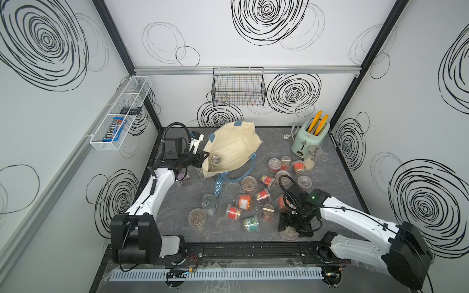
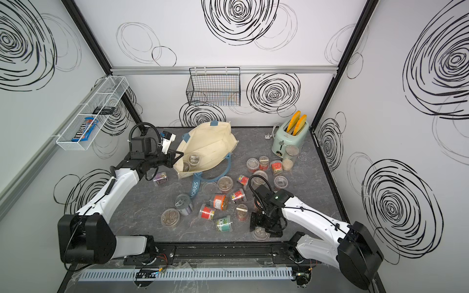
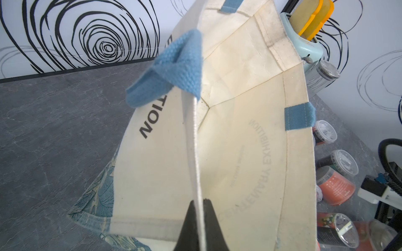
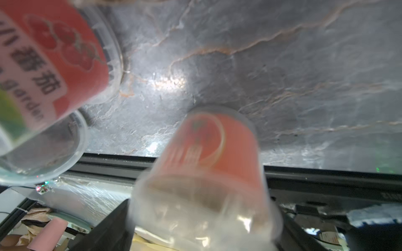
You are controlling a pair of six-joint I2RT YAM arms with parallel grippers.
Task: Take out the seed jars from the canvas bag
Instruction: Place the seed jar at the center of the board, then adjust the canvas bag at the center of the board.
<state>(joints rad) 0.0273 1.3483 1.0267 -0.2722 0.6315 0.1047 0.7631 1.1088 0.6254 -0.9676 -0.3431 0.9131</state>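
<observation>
The left gripper [image 3: 199, 205] is clamped on the rim of the canvas bag [image 1: 236, 147]. The cream edge is pinched between its two dark fingers [image 3: 188, 227]. The bag is located at the back left of the table [image 1: 175, 218], with its mouth held open and its blue "MORRIS" strap [image 1: 218, 189] laid forward on the surface. Two seed jars [image 1: 216, 159] are seen inside the bag in both top views.

The right gripper [image 1: 291, 228] is positioned low at the front of the table, with a red-labelled jar [image 4: 208, 147] between its jaws. The jar is blurred, and whether it is gripped or free cannot be told.

The other jars are scattered over the table between the bag and the right arm, some upright and some on their sides. A purple-labelled jar [image 1: 184, 178] is located beside the left arm. A mint toaster [image 1: 310, 138] is placed at the back right.
</observation>
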